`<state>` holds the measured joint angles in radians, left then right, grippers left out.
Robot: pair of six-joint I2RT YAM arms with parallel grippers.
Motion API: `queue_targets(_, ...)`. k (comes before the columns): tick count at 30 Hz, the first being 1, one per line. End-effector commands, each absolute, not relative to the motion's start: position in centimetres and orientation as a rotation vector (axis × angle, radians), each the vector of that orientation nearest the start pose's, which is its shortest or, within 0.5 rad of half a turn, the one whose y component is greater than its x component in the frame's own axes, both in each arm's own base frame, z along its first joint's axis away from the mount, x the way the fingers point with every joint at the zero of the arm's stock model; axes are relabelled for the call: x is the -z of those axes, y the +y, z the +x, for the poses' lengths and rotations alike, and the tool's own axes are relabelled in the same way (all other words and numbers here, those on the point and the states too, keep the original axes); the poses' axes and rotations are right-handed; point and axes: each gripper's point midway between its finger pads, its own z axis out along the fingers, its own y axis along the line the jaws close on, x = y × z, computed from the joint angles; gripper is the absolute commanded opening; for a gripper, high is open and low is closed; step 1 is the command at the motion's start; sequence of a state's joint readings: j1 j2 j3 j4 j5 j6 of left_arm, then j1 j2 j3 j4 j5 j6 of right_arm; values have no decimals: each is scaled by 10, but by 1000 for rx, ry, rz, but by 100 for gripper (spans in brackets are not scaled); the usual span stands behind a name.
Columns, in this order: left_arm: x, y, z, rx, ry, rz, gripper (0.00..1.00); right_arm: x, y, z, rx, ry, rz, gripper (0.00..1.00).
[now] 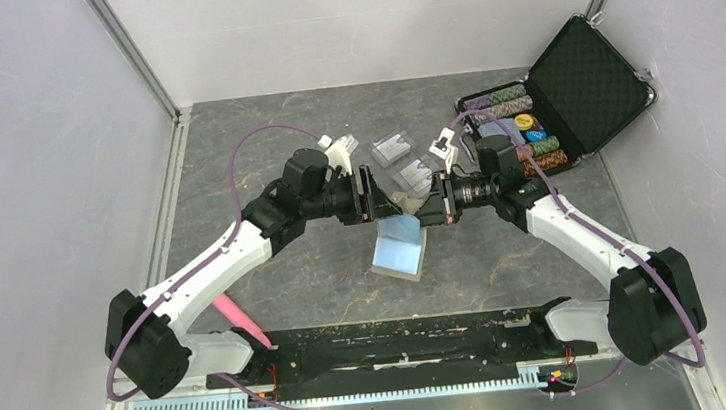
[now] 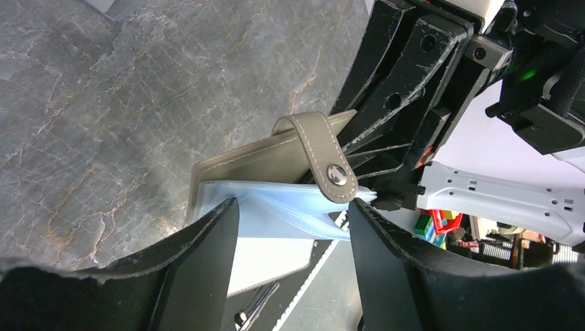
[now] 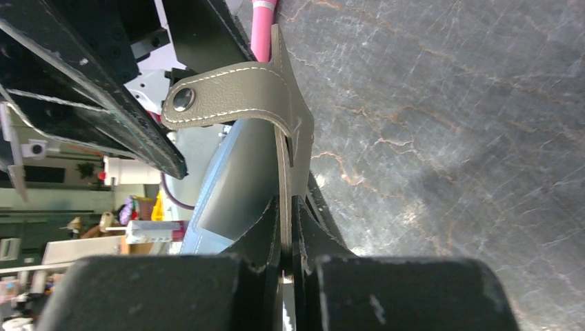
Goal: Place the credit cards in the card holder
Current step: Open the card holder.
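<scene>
**gearhead_jo:** ok what's the setup here? what kind of surface is that?

**benchrat:** Dark grey counter (image 1: 504, 252) with a marbled stone look, pale veins all over it. Plain white walls (image 1: 32, 146) box it in on three sides, with metal strips in the corners. A toothed rail (image 1: 357, 391) runs along the near edge by the arm bases. Back right there's a black poker-chip case (image 1: 583, 78) lying open, chips in rows. Two clear plastic cases (image 1: 403, 161) sit mid-back, just behind the pincers. Each has something pale with a gold speck in it, too small to say more. A pink thing (image 1: 239, 317) lies near the left arm's base.

**gearhead_jo:** and the card holder? which way is it facing?

**benchrat:** The card holder (image 1: 400, 247) is mid-counter between the two arms, hanging by its far end. It's folded open, so the pale blue inside faces up at the top camera and the olive cover faces down and away. Its long axis runs from the pincers toward the near edge, with the near end a touch toward the left arm's side. Can't tell if the low end touches the counter. The strap (image 2: 321, 145) curls over the held edge, and its snap (image 2: 337, 175) points at the left arm.

**gearhead_jo:** who's got it?

**benchrat:** The right pincer (image 3: 286, 207), fingers pressed together on the edge of the olive cover. The left pincer (image 2: 293, 207) is spread, one finger on either side of the blue pocket panel. Can't tell whether either one touches it.
</scene>
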<state>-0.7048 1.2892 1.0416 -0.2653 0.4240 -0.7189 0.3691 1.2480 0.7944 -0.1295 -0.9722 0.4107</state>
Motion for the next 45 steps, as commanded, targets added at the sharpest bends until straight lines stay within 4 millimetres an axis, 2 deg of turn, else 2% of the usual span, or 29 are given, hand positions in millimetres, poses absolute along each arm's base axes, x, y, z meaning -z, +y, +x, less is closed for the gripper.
queue_targets(1,-250,-321,229,1321,2198,229,66,-213,258,215,-1600,2150,-511,0)
queue_targets(8,-228,-310,237,1194,2300,171,64,-200,257,211,-1649,2248,-397,0)
queue_targets(11,-221,-301,237,1085,2351,227,64,-196,256,211,-1649,2267,-372,0)
queue_targets(14,-216,-299,233,1044,2386,334,64,-198,256,212,-1648,2262,-375,0)
queue_targets(19,-213,-308,226,1108,2395,440,60,-198,257,213,-1655,2262,-382,0)
queue_targets(25,-200,-308,227,1085,2426,453,60,-205,260,217,-1664,2248,-397,0)
queue_targets(31,-184,-298,234,977,2452,441,66,-214,261,218,-1686,2219,-434,0)
queue_targets(36,-173,-295,232,962,2472,454,69,-219,263,219,-1701,2207,-451,0)
queue_targets(40,-177,-301,232,1041,2423,465,72,-224,264,219,-1717,2195,-468,0)
queue_targets(45,-200,-306,232,1243,2287,482,74,-230,265,220,-1738,2181,-487,0)
